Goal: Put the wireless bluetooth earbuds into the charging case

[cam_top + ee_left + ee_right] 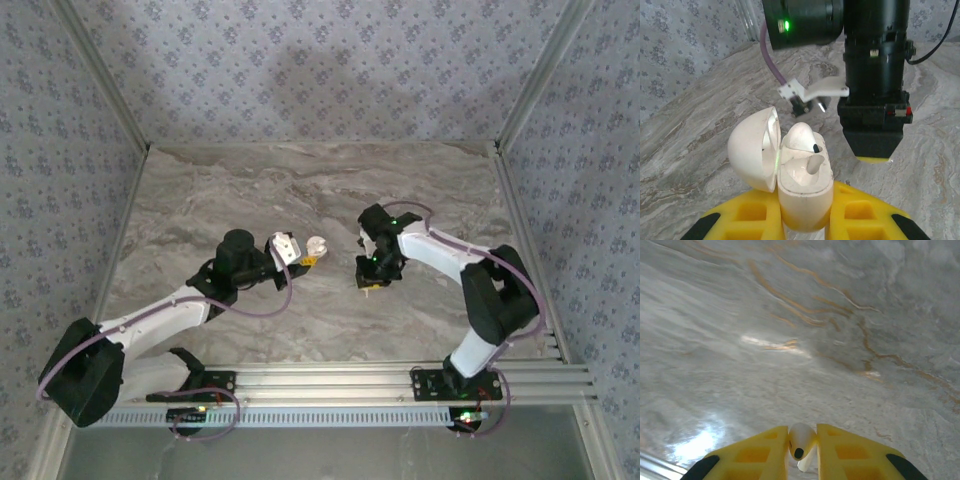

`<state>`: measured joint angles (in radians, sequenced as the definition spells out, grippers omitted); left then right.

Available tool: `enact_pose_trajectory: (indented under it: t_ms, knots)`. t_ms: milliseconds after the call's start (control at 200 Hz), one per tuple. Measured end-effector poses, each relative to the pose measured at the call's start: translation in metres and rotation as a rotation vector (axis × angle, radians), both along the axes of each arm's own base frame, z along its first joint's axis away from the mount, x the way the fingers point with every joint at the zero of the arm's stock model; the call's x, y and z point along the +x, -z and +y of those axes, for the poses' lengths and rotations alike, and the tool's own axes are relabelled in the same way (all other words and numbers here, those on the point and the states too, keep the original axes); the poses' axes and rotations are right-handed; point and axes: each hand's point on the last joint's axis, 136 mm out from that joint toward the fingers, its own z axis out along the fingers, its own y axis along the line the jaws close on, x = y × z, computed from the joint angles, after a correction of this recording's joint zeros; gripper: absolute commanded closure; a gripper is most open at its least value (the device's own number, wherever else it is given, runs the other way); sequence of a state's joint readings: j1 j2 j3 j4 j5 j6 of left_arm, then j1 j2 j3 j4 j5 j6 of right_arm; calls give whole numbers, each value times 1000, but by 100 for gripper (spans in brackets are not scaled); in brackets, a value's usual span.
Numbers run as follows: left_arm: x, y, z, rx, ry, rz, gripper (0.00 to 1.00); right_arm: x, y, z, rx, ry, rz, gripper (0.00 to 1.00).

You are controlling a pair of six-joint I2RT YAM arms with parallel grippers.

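Left gripper (805,216) clamped on open charging case (805,182), lid (752,150) tilted left, 1 earbud (802,137) seated inside. Right gripper (802,446) pinched 2nd earbud (801,436) over table (790,340) middle.

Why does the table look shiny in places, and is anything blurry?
Right wrist view: white glare patches on the marble table beyond the earbud. Left wrist view: charging case sharp, wall behind soft. Top view: faint shadows on the back wall.

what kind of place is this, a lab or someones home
Most likely a robot test cell, not a home: a left arm and right arm bolted to an aluminium rail at the near edge of a marble-look table, boxed in by patterned walls.
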<state>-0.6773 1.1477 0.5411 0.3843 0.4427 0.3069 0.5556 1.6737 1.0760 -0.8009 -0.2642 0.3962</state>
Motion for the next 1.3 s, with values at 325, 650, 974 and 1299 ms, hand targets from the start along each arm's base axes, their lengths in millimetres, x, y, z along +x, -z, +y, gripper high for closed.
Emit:
enact_pose_trajectory:
  t_ms: [325, 650, 974, 1299]
  knots:
    - [1, 4, 2, 19, -13, 0, 87, -7, 25, -13, -115, -4, 94, 73]
    - [1, 5, 3, 22, -13, 4, 87, -3, 12, -13, -144, -6, 106, 63]
    - [0, 8, 3, 30, -13, 13, 87, 0, -11, -12, -153, -1, 135, 64]
    - [0, 10, 4, 37, -13, 21, 87, -8, 10, -13, -186, -6, 227, 65]
